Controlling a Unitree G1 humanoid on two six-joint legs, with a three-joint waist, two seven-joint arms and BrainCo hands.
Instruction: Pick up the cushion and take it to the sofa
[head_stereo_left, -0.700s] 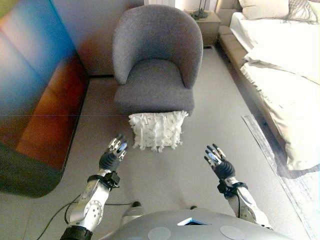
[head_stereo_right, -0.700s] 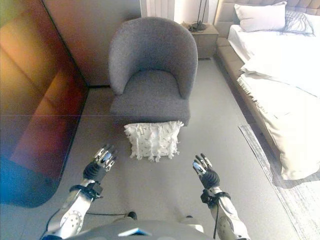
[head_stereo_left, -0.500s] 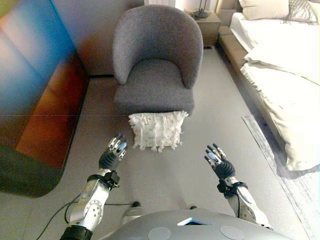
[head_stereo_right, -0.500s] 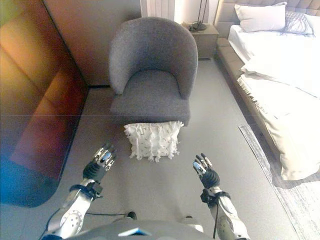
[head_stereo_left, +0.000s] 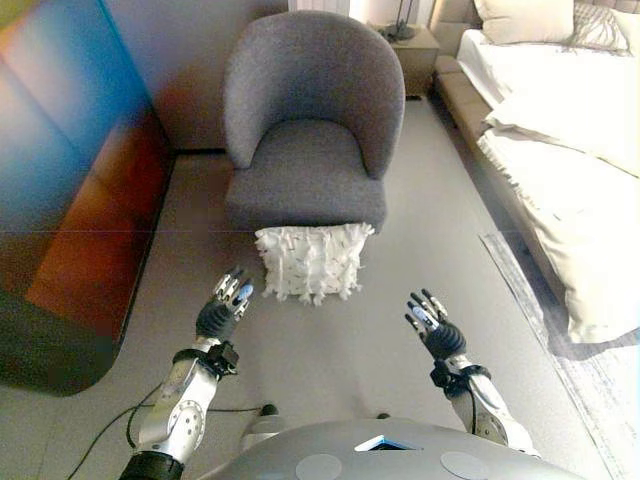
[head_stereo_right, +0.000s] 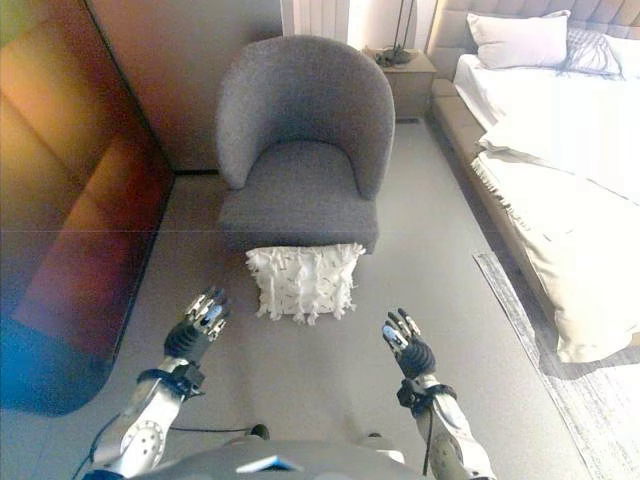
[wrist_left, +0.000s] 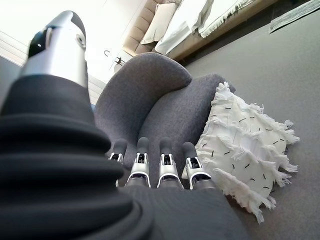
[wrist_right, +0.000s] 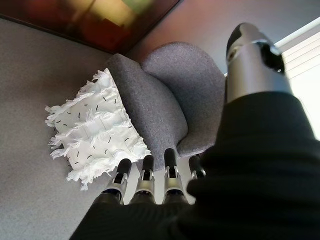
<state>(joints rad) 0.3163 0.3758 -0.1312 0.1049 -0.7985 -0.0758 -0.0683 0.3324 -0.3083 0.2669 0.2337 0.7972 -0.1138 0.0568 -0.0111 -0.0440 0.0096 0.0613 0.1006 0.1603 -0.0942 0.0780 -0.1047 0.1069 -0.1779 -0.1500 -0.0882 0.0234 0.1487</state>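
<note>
A white fringed cushion (head_stereo_left: 312, 261) with small dark dashes stands on the grey floor, leaning against the front of a grey armchair (head_stereo_left: 310, 125). It also shows in the left wrist view (wrist_left: 247, 147) and the right wrist view (wrist_right: 95, 137). My left hand (head_stereo_left: 224, 308) is open and empty, low to the cushion's left, a little short of it. My right hand (head_stereo_left: 432, 326) is open and empty, to the cushion's lower right, farther off. Neither hand touches the cushion.
A dark glossy cabinet (head_stereo_left: 70, 190) runs along the left. A bed with white bedding (head_stereo_left: 565, 130) fills the right, with a rug edge (head_stereo_left: 560, 340) beside it. A nightstand (head_stereo_left: 410, 45) stands behind the armchair.
The whole view has shifted slightly, so the camera moved. Both hands and the cushion stand as before.
</note>
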